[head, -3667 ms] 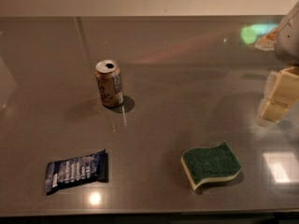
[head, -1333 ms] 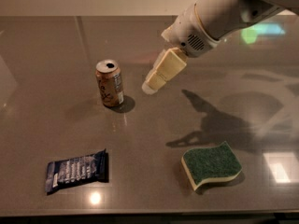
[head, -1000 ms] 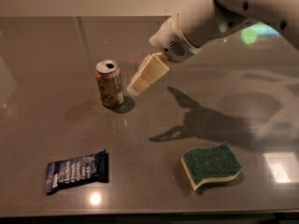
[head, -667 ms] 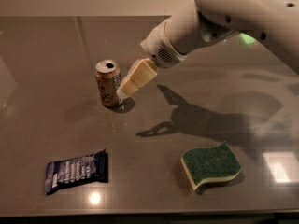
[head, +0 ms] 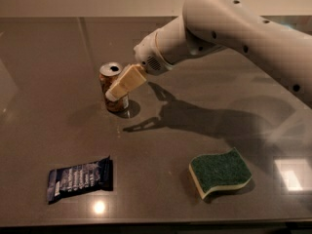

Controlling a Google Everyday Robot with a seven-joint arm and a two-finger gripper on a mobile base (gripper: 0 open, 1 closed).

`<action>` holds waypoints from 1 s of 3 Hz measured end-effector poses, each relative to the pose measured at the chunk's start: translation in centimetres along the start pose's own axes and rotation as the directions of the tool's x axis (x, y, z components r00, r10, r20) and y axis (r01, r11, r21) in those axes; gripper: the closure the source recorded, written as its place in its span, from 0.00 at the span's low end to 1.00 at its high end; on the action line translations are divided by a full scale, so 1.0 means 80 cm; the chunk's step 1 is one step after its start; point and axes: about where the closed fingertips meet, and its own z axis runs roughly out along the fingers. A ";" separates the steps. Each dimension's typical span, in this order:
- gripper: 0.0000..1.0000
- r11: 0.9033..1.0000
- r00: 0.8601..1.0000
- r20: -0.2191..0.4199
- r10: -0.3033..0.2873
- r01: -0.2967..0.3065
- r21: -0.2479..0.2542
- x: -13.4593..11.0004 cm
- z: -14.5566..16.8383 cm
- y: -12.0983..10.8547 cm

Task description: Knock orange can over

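Cream claw [head: 113, 93] against upright orange can [head: 109, 73], right side.

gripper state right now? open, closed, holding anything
Gripper: fully open. It is low over the table, right at the front of the upright orange can, with no visible grasp on it.

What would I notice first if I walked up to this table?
A big white robot arm reaches in from the upper right, its cream-coloured hand at the side of an upright orange can left of centre. Nearer the front edge lie a green sponge on the right and a dark blue packet on the left.
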 end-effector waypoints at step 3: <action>0.41 0.999 0.998 0.063 0.023 -0.020 -0.049 -0.009 0.022 0.005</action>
